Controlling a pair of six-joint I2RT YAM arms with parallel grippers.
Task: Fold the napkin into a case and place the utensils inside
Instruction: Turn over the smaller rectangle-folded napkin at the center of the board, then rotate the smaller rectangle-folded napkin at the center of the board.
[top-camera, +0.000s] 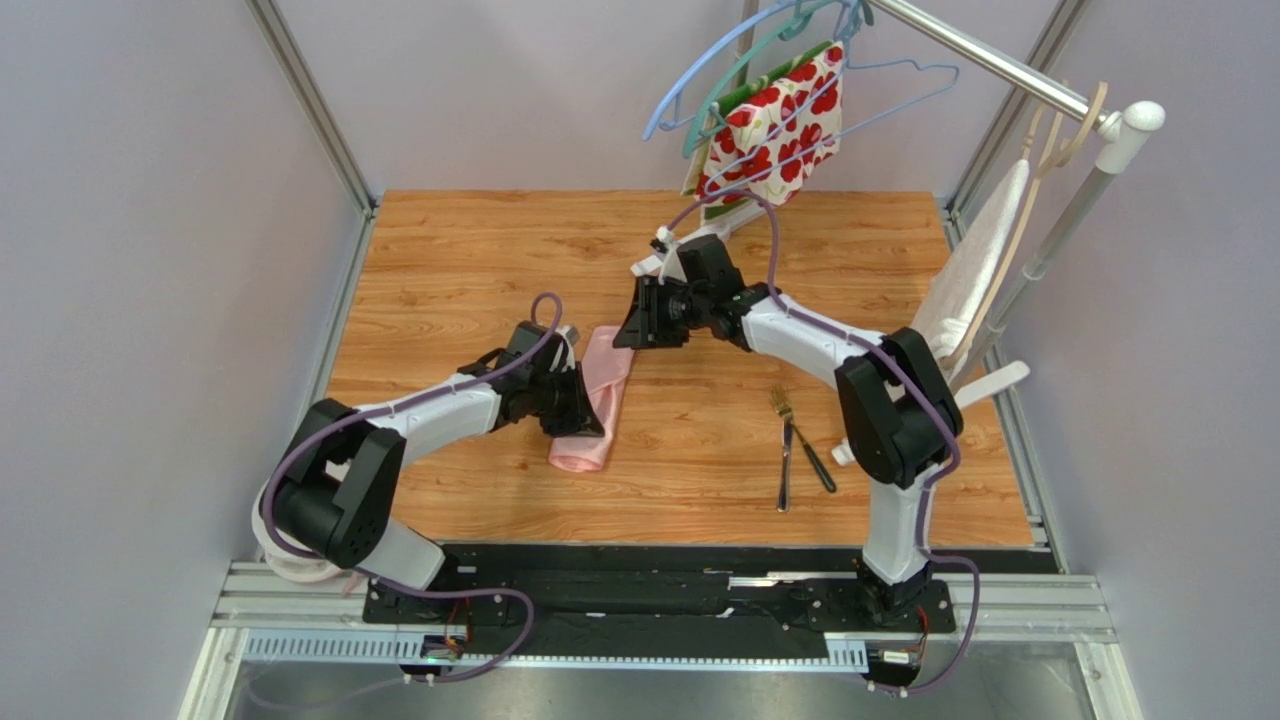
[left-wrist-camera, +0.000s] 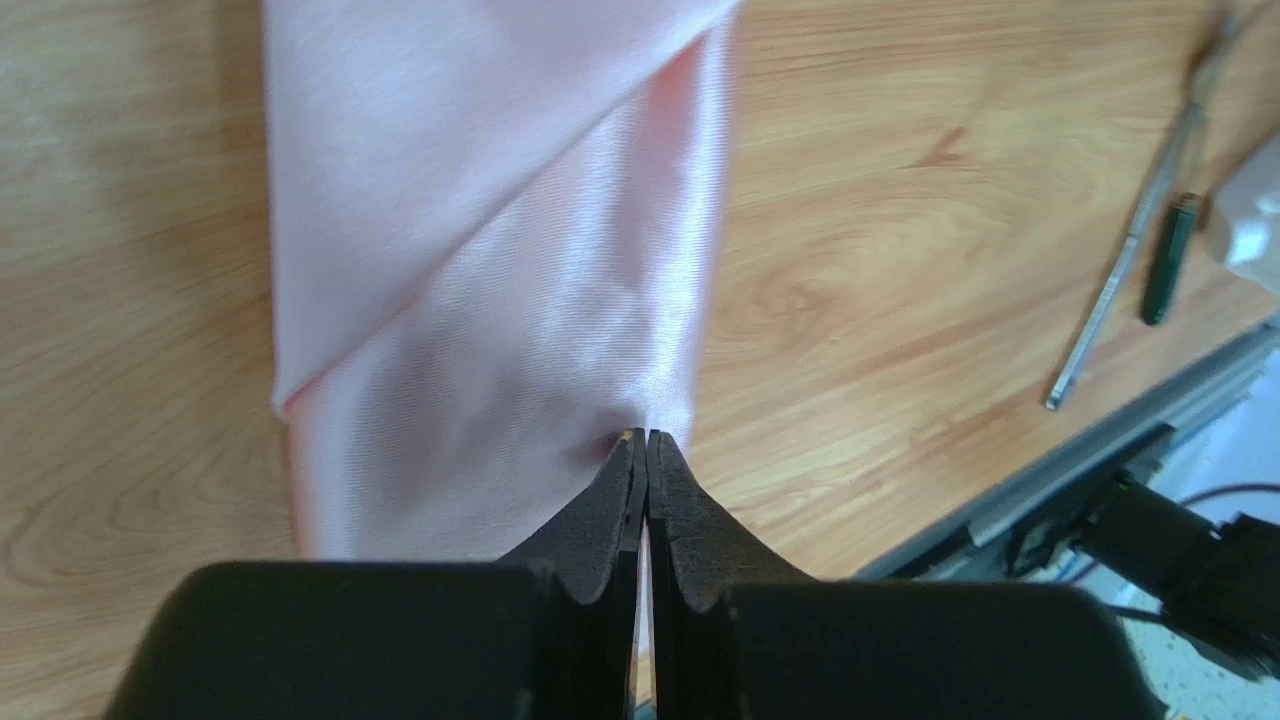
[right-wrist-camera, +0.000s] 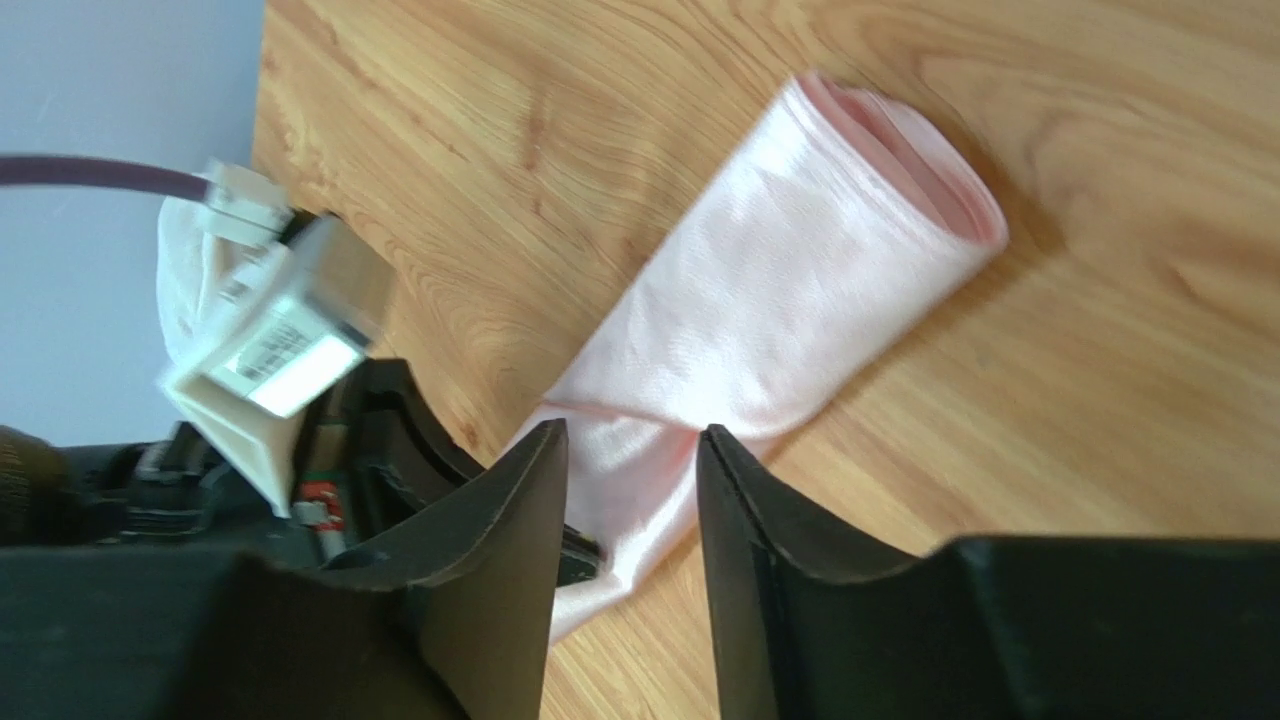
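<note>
Closest to the lens: the left pincer (left-wrist-camera: 646, 438), fingers pressed together on nothing, just over the napkin near its long edge, with the cloth lying flat beneath the tips. Just past the tips, shiny pink cloth folded into a narrow strip, crossed by one diagonal fold and lying flat on the worktop (left-wrist-camera: 902, 225).

At the strip's other end, the right pincer (right-wrist-camera: 624, 450), fingers apart, hovering over the cloth with nothing gripped. The tips do not touch the cloth. From this side, a far end that looks rolled and open, with layers showing at the mouth.

Further out, to the right and well apart from the cloth: the utensils, a fork (top-camera: 783, 450) and a darker piece (top-camera: 816, 462), side by side on the bare wood near the right arm's base. Untouched by either pincer.

Further back, a red-and-white floral cloth (top-camera: 781, 128) on hangers and a white cloth (top-camera: 977, 263) by the rail, neither part of the job.

Judged from all this: folding well under way, but not finished. Narrowed lengthwise, yet too long and loose for a small flat packet. Left to do, probably: close the strip into a case, then pick up both utensils and slip them inside.
</note>
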